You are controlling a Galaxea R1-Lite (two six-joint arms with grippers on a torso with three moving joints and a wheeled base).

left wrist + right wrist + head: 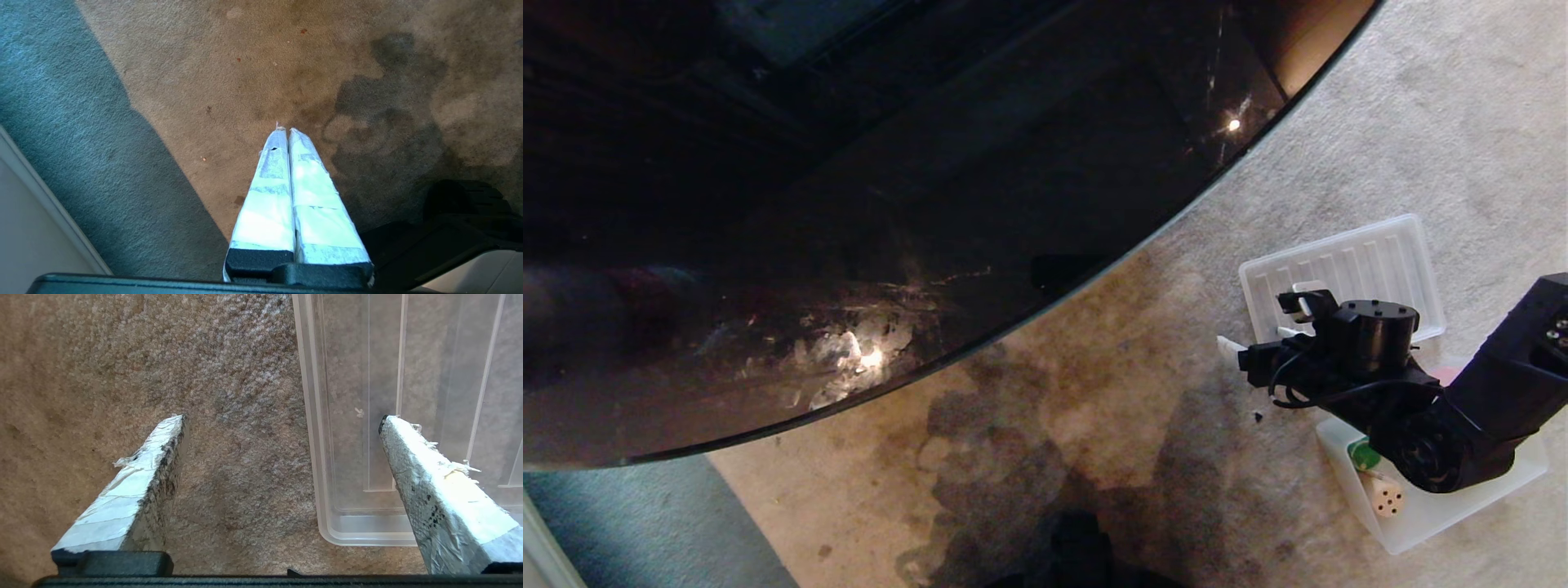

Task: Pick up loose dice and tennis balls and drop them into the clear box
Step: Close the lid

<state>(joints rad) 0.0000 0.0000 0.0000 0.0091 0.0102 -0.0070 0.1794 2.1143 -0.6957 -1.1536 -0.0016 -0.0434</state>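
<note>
In the clear box [1437, 514]: tan die [1387, 496]; green die [1362, 454]

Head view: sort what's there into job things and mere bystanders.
Job:
- clear box
- tan die in it
- green die in it
- right gripper, jaws open, empty

Bystanders:
- ribbed lid
- dark table
- carpet
</note>
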